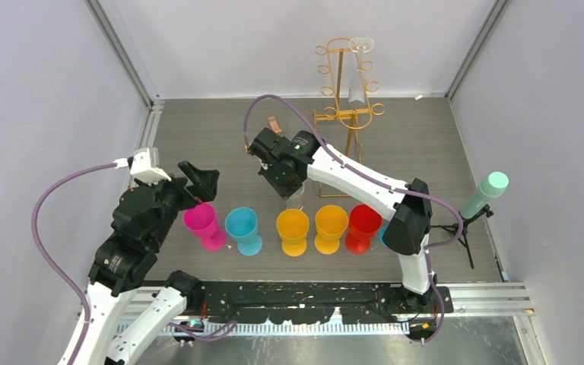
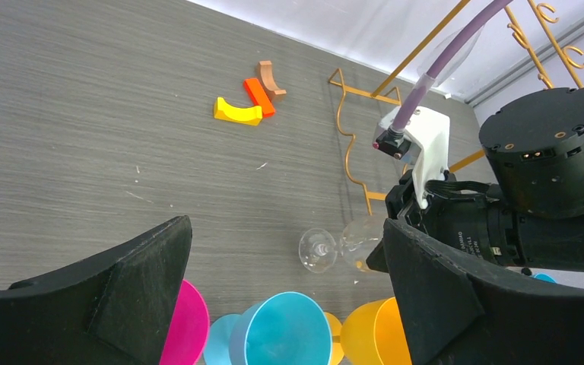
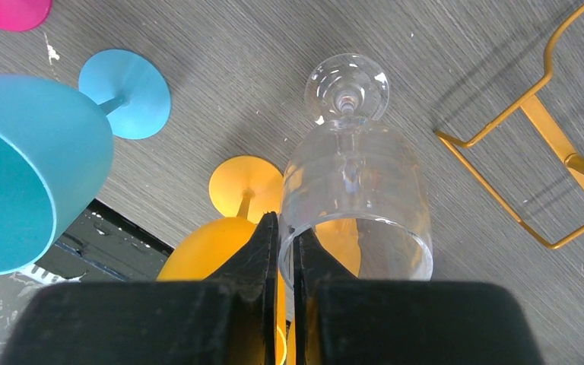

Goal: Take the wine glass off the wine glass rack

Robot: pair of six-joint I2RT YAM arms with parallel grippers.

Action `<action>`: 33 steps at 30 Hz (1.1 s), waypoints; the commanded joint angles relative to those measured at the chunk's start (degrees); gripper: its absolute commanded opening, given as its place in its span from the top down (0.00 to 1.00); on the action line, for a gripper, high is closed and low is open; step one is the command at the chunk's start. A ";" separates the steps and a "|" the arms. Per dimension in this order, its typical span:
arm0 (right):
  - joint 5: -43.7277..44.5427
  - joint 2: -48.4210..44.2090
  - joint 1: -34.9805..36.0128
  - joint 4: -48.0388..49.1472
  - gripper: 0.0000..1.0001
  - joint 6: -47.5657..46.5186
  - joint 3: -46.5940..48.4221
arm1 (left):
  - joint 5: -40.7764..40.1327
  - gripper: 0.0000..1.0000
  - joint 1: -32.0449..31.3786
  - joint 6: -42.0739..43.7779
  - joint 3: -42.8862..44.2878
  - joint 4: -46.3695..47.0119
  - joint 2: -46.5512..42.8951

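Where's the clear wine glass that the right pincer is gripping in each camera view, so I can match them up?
Top external: clear wine glass mid-picture, behind the yellow goblet.
Left wrist: glass lower middle.
Right wrist: glass centre, rim pinched by the right pincer.
Shared landmark: gold rack, in the right half of both wrist views.
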 commanded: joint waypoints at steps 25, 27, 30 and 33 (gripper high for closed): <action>2.55 -0.81 -0.66 -4.29 0.57 -1.09 11.34 | -0.92 0.00 -0.12 0.58 0.61 0.07 -0.51; 3.54 -1.71 -0.66 -3.52 0.49 -1.21 12.64 | -0.88 0.00 -0.12 0.54 0.80 0.00 -0.43; 2.84 -3.25 -0.65 -2.46 0.44 -1.94 15.78 | -0.81 0.00 -0.12 0.59 0.94 0.00 -0.34; 0.20 -4.47 -0.66 -0.93 0.41 -2.66 19.15 | -0.81 0.00 -0.12 0.50 0.88 -0.07 -0.46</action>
